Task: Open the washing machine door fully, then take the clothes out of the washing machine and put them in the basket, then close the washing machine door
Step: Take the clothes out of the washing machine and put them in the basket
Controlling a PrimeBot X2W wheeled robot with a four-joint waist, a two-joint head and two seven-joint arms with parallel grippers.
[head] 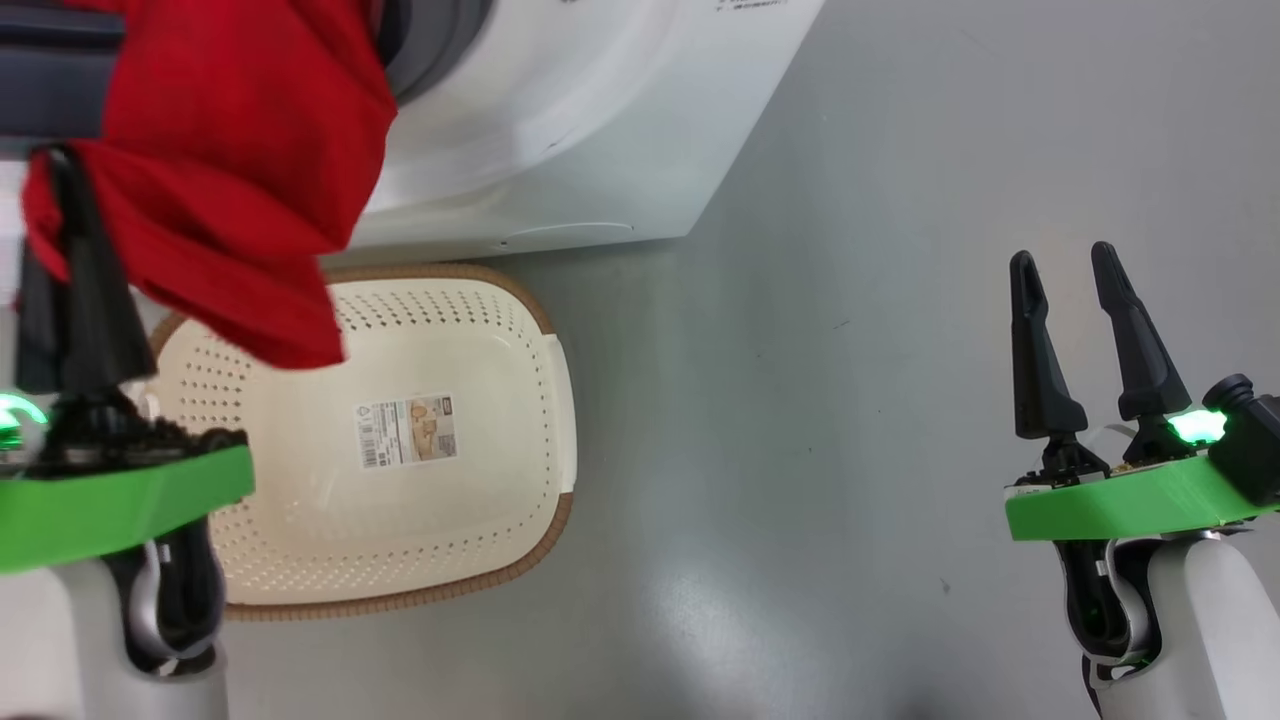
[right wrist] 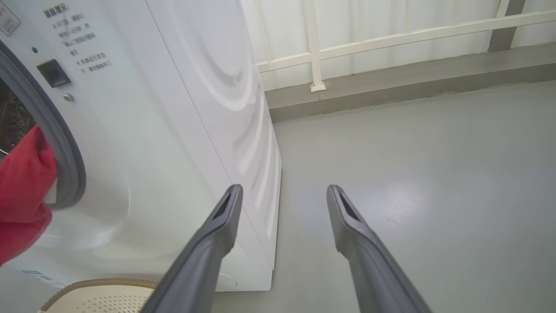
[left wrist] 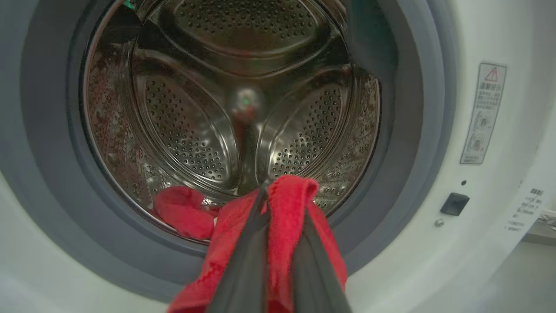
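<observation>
My left gripper (head: 62,168) is shut on a bright red garment (head: 230,170), which hangs in front of the washing machine (head: 560,120) and over the back left of the basket (head: 545,400). In the left wrist view the left gripper (left wrist: 284,201) pinches the red cloth (left wrist: 289,191) just outside the grey gasket (left wrist: 47,165). A second red piece (left wrist: 182,213) lies at the drum's lower lip. A dark band at the head view's upper left (head: 50,85) looks like the open washing machine door. My right gripper (head: 1063,257) hangs open with nothing between its fingers, right of the machine.
The cream basket with the brown rim (right wrist: 100,284) sits on the grey floor right against the machine's front. A white railing and low kerb (right wrist: 317,82) run behind the machine. Grey floor (head: 850,400) stretches between the basket and my right arm.
</observation>
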